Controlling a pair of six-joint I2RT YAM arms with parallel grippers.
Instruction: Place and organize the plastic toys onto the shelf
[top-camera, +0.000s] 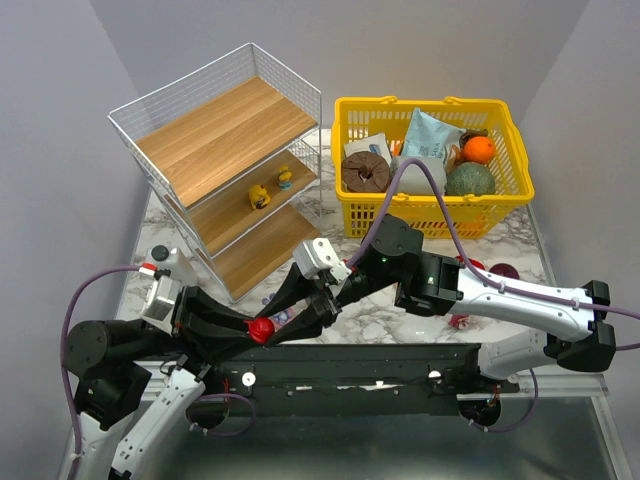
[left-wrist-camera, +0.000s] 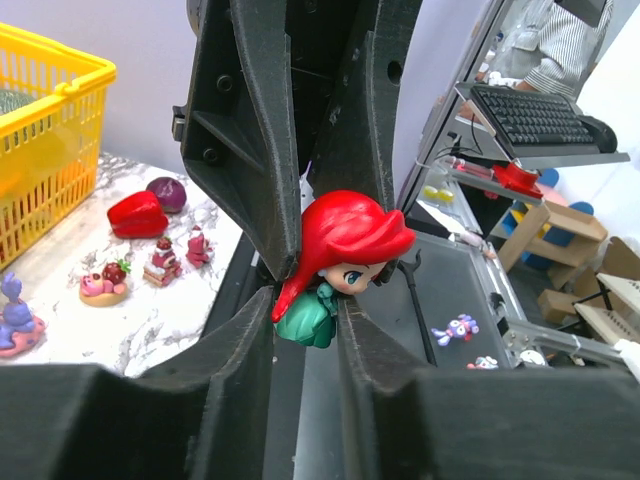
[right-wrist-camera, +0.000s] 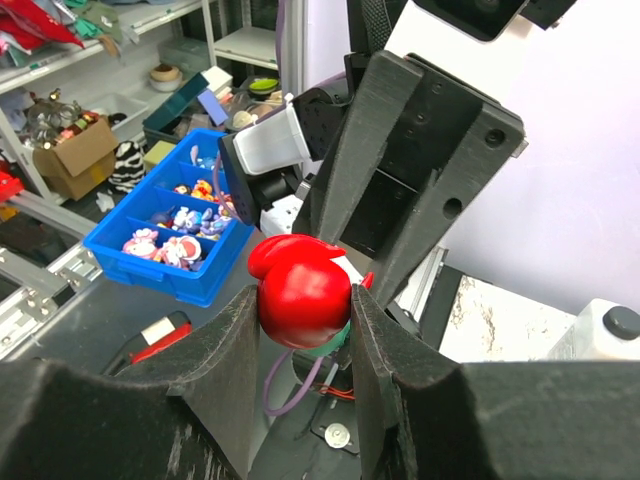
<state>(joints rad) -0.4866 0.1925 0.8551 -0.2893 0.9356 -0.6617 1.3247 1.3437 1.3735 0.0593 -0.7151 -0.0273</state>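
Observation:
A small figurine with red hair and a green body (top-camera: 262, 328) hangs above the near table edge, between both grippers. My left gripper (left-wrist-camera: 305, 300) is shut on its green body (left-wrist-camera: 305, 318). My right gripper (right-wrist-camera: 305, 305) is shut on its red head (right-wrist-camera: 300, 285) from the opposite side. The shelf (top-camera: 230, 130) stands at the back left, with two yellow duck-like toys (top-camera: 260, 196) on its middle board. Several pink and red toys (left-wrist-camera: 163, 262) and a purple one (left-wrist-camera: 15, 315) lie on the marble table.
A yellow basket (top-camera: 430, 205) of groceries stands at the back right. A red pepper (left-wrist-camera: 137, 214) and a dark purple ball (left-wrist-camera: 166, 192) lie on the table near the small toys. The black arm mount (top-camera: 350, 365) runs along the near edge.

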